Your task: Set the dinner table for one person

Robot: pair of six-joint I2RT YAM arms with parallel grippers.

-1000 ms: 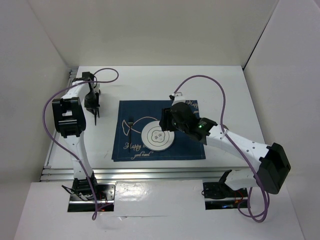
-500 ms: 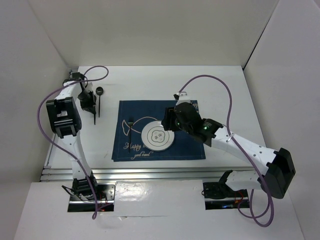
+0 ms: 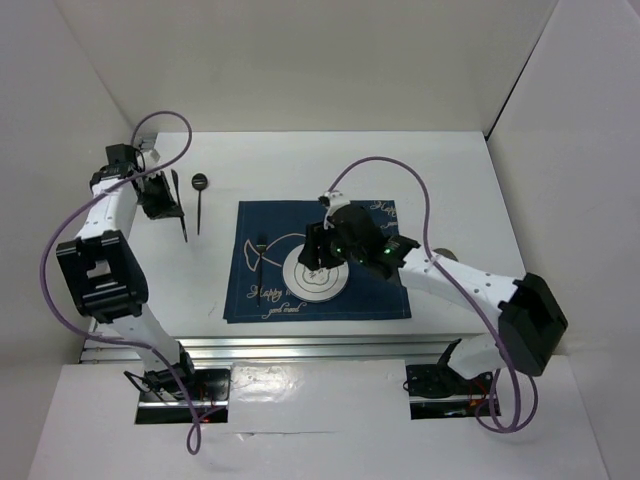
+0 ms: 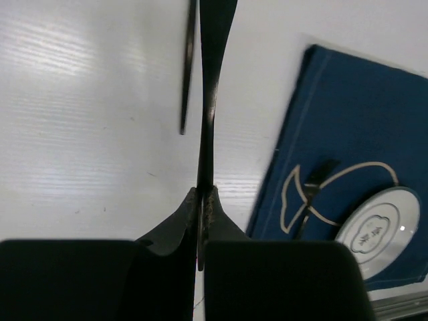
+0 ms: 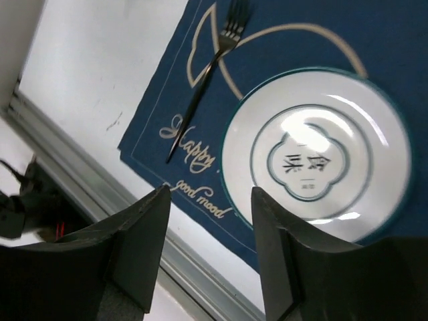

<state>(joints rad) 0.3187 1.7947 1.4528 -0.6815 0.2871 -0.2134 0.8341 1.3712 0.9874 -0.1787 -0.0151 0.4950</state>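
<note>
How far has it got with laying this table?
Done: the plate and fork lie on the navy placemat. In hand: the left gripper is shut on a thin black utensil above the dinner table. Left: placing that, and the spoon lying off the mat. The right gripper is open and empty.

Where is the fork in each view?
Top external: fork left of centre, on the navy placemat.
Left wrist: fork right of centre.
Right wrist: fork top centre, slanted.
Shared landmark: white plate beside it.
</note>
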